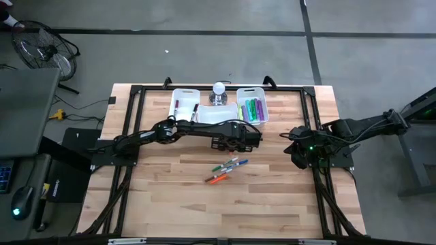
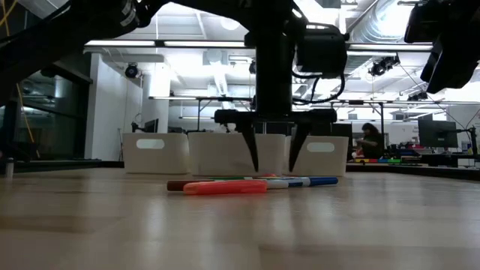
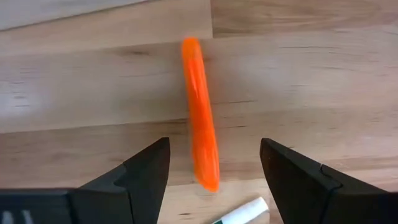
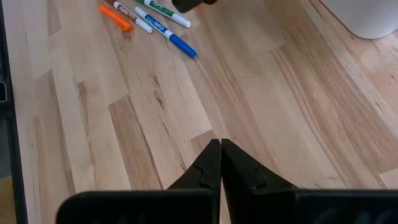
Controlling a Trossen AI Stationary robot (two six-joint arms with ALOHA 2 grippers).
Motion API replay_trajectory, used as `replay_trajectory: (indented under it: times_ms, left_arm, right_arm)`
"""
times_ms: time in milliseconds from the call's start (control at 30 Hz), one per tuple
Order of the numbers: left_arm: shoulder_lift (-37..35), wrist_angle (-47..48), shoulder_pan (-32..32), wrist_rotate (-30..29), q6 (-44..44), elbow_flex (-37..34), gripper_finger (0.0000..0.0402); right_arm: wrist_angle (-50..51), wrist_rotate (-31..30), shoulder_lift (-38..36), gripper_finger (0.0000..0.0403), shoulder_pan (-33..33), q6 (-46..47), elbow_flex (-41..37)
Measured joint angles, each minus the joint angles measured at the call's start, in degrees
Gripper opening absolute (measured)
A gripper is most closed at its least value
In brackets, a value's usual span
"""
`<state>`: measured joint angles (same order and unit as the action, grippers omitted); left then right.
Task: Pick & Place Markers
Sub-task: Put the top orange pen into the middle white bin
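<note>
Several markers lie flat in a loose bunch on the wooden table's middle, among them an orange one, a blue one and a green one. My left gripper hangs open over them, pointing down. In its wrist view the orange marker shows in the gap between the two fingers, which are clear of it. My right gripper waits shut above the table's right side, holding nothing.
Three white bins stand in a row at the table's far edge. The right one holds green and purple markers, and the left one a red one. A small metal stand with a white ball stands behind them.
</note>
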<state>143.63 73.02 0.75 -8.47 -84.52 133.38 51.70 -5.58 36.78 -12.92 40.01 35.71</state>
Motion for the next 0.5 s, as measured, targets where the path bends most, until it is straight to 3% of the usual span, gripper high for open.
replay_trajectory:
  times_ms: [267,500]
  left_arm:
    - [0.87,0.0,0.79,-0.25,-1.26,0.19,0.0243]
    - [2.34,-0.83,1.02,5.28,-0.15,0.15,0.0242]
  right_arm:
    - [0.02,-0.02,-0.01,0.0,-0.01,0.0,0.02]
    - [0.15,-0.02,0.01,0.0,0.0,0.0,-0.01]
